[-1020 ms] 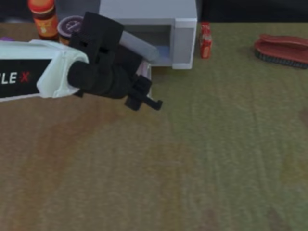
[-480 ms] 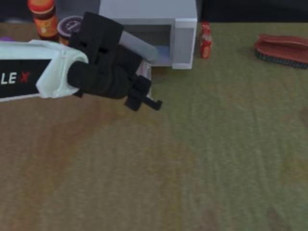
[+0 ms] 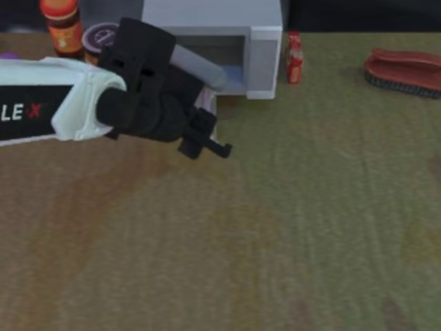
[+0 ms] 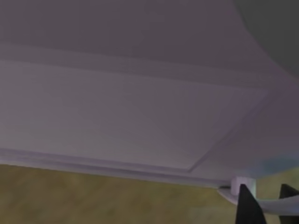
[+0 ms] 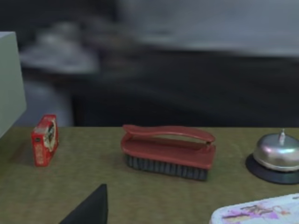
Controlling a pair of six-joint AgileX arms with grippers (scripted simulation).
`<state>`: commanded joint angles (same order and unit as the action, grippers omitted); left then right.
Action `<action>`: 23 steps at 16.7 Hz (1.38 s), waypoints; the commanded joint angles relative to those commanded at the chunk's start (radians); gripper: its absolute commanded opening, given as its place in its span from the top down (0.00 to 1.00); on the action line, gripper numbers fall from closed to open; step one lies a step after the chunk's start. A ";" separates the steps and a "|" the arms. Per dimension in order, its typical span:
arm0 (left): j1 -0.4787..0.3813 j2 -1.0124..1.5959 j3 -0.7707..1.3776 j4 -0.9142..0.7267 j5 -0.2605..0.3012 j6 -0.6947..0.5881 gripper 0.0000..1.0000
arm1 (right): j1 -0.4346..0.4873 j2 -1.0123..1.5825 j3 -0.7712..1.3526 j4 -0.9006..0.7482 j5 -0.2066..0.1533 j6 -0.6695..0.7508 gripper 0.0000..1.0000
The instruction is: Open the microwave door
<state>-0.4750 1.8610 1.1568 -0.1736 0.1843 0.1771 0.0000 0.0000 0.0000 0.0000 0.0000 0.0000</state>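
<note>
Door-opening step, nearly done: microwave (image 3: 220, 41) at the tabletop's (image 3: 289, 227) far edge, microwave door (image 3: 200, 65) swung out leftward. Left gripper (image 3: 210, 141), just near of the door, whether clenched cannot be told. Next: widen the swing or withdraw.

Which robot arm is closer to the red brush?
The right one. Its wrist camera looks straight at the red brush from nearby, though the right gripper itself is out of the top view. The left gripper is far across the table, by the microwave door.
</note>
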 joint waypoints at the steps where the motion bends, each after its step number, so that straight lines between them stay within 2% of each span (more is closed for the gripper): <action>1: -0.008 0.000 0.000 -0.001 0.008 -0.005 1.00 | 0.000 0.000 0.000 0.000 0.000 0.000 0.00; 10: 0.034 -0.020 -0.023 -0.015 0.065 0.081 1.00 | 0.000 0.000 0.000 0.000 0.000 0.000 0.00; 23: 0.034 -0.020 -0.023 -0.015 0.065 0.082 1.00 | 0.000 0.000 0.000 0.000 0.000 0.000 0.00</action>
<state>-0.4405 1.8412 1.1339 -0.1885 0.2495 0.2588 0.0000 0.0000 0.0000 0.0000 0.0000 0.0000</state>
